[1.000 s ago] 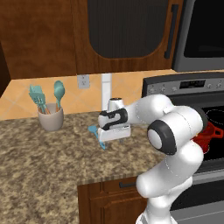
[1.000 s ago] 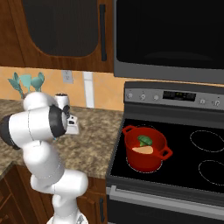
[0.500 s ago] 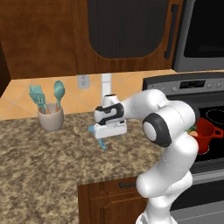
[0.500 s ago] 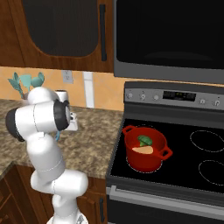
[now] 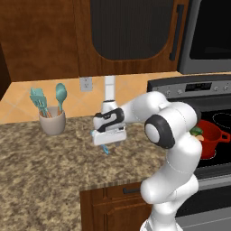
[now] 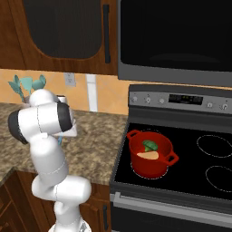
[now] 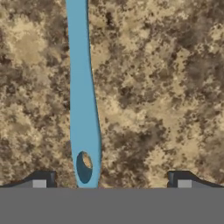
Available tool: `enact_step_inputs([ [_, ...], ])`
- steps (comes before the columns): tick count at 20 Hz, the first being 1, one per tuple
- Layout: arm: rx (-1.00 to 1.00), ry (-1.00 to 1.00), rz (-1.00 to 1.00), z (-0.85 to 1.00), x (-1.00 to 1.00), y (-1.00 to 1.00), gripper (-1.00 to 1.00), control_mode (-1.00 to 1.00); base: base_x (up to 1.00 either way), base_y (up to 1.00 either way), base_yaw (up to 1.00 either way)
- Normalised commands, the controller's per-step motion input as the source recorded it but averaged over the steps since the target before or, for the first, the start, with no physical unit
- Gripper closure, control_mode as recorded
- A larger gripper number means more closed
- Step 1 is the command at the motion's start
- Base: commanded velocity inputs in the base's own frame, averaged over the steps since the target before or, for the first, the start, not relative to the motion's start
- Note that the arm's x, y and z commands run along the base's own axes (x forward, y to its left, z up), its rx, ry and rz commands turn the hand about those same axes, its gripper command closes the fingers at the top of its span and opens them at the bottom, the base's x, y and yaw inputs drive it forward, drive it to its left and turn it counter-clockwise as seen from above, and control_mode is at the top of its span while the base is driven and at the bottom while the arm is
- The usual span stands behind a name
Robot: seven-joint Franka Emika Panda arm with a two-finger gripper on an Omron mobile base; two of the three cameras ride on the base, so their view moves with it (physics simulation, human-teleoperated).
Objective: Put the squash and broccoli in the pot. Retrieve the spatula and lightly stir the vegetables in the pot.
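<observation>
Two vegetables sit in the red pot (image 6: 152, 158) while my hand (image 5: 108, 136) hovers over the spatula (image 7: 83, 109)
My fingers stand wide apart, empty, the blue spatula flat on the speckled counter (image 5: 45, 171) between them; squash (image 6: 148, 155) and broccoli (image 6: 150, 146) lie together inside the pot on the stove (image 6: 204, 172)

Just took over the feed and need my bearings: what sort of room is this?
A home kitchen, computer-rendered. A black stove carries a red pot, a speckled stone counter runs beside it under wooden cabinets, and a cup of utensils stands by the wall.
</observation>
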Motion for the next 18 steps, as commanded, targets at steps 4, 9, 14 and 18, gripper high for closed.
enact_step_inputs([
  [4, 0.0, 0.0, -0.01, -0.14, 0.01, 0.18, -1.0, -1.0, 0.0, 0.0, 0.0],
  [9, 0.0, 0.0, -0.01, -0.14, 0.05, 0.16, -1.0, -1.0, 0.0, 0.0, 0.0],
  [14, 0.0, 0.02, 0.0, -0.09, 0.04, 0.02, -1.0, -1.0, 0.0, 0.0, 0.0],
  [18, 0.0, 0.0, 0.0, -0.13, 0.0, 0.0, -1.0, -1.0, 0.0, 0.0, 0.0],
])
